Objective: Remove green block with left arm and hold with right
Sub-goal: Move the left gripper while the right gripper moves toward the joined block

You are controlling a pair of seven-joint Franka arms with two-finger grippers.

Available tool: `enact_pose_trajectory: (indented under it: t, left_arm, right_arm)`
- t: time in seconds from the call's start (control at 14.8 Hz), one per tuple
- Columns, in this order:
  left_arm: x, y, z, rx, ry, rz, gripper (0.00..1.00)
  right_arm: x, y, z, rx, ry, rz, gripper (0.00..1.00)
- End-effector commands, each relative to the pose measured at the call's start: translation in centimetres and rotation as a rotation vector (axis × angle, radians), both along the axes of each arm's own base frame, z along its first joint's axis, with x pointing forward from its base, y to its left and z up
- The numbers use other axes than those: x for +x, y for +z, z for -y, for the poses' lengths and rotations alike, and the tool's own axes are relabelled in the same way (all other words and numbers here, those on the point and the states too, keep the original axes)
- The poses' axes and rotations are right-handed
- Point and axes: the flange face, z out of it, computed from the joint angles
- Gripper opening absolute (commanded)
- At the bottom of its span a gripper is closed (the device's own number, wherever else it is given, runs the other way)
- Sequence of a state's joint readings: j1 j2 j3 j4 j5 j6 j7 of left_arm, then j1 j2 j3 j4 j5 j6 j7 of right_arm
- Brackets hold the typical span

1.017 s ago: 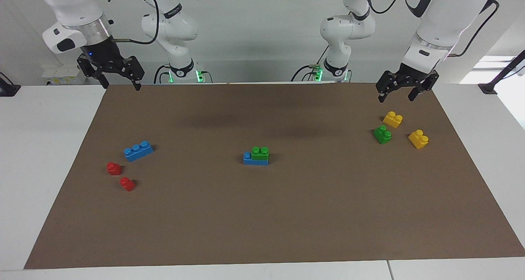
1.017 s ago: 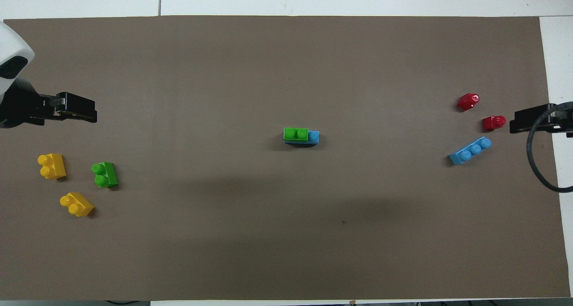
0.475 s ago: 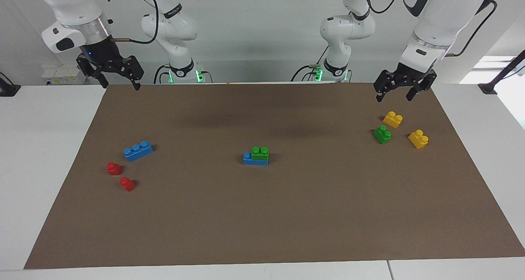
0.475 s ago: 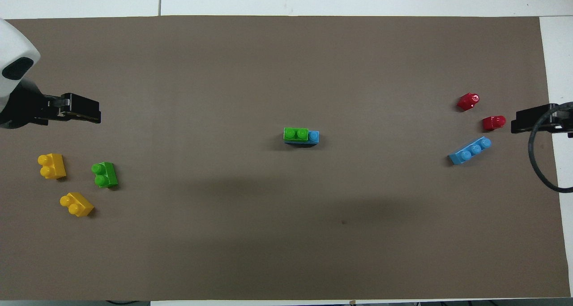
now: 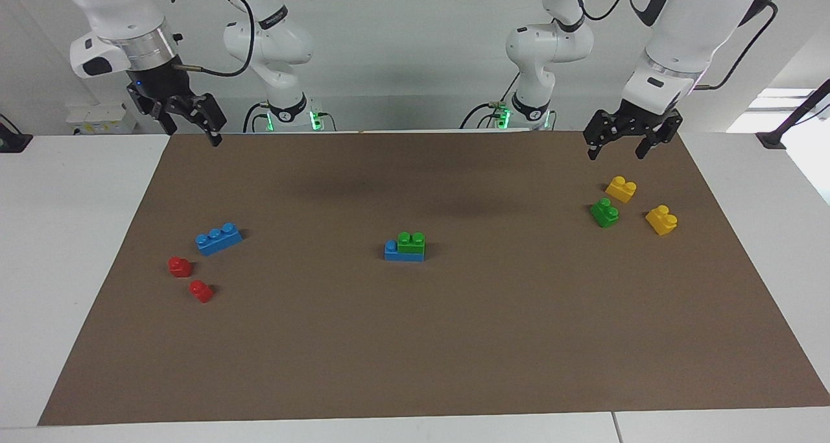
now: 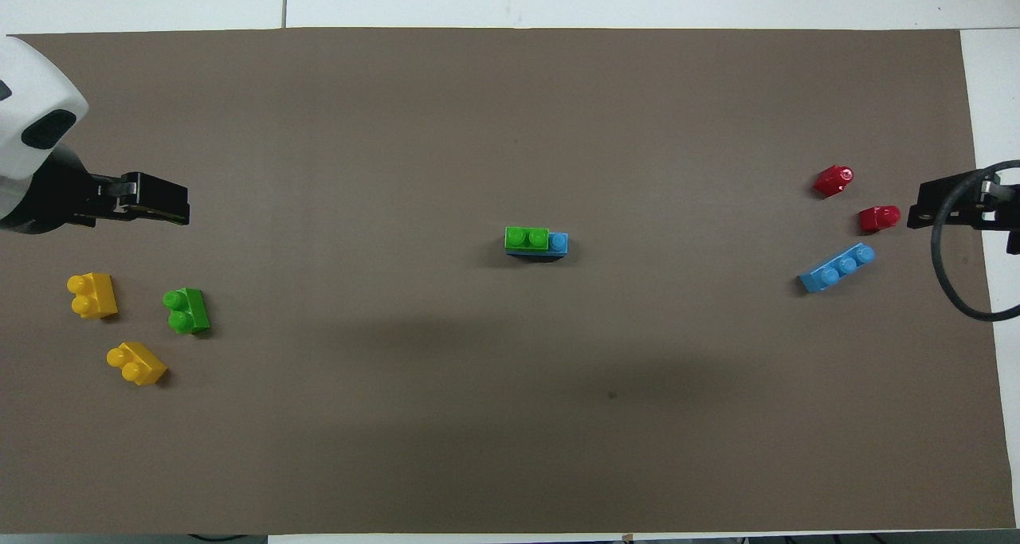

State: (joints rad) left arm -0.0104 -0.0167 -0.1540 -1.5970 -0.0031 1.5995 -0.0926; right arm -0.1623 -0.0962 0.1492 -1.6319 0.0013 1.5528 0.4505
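A green block [image 5: 411, 242] with two studs sits stacked on a blue brick [image 5: 395, 253] at the middle of the brown mat; it also shows in the overhead view [image 6: 527, 238]. A second, loose green block [image 5: 604, 213] lies toward the left arm's end, beside two yellow bricks. My left gripper [image 5: 615, 152] hangs open and empty in the air over the mat's edge near that group. My right gripper [image 5: 193, 135] hangs open and empty over the mat's corner at the right arm's end. Both are well away from the stacked pair.
Two yellow bricks [image 5: 620, 189] [image 5: 661, 220] lie by the loose green block. A loose blue three-stud brick [image 5: 218, 238] and two small red blocks [image 5: 179, 266] [image 5: 201, 291] lie toward the right arm's end. The brown mat [image 5: 454, 339] covers the white table.
The left gripper has shifted slightly toward the table's middle. The right gripper has turned a little in place. No block has moved.
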Motion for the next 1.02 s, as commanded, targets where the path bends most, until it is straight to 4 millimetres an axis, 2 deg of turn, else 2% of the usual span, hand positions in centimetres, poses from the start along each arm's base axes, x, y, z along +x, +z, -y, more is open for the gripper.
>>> enact_pose_trajectory:
  t: [0.0,0.07,0.27,0.41,0.75,0.95]
  left_arm:
    - [-1.3,-0.1,0.7,0.013,0.053,-0.008,1.00]
    - [-1.5,-0.4,0.8,0.011,0.105,-0.011,1.00]
    - [-3.6,-2.1,4.3,0.017,0.281,-0.030,1.00]
    - [-4.8,-3.1,6.4,-0.020,0.446,-0.040,1.00]
    - [-7.8,-4.9,13.1,-0.089,0.825,0.010,1.00]
    - [-8.6,-5.3,15.8,-0.125,0.998,-0.003,1.00]
  right_arm:
    - [-0.5,-0.2,-0.3,0.025,-0.216,0.011,1.00]
    - [-0.5,-0.2,-0.4,0.031,-0.284,0.009,1.00]
    - [-0.5,-0.4,-1.3,0.069,-0.519,-0.005,0.99]
    - [-0.2,-0.9,-2.8,0.124,-0.710,-0.031,0.99]
    - [0.2,-2.1,-3.8,0.206,-0.854,-0.118,0.99]
    - [1.1,-4.2,-4.1,0.272,-0.894,-0.196,0.98]
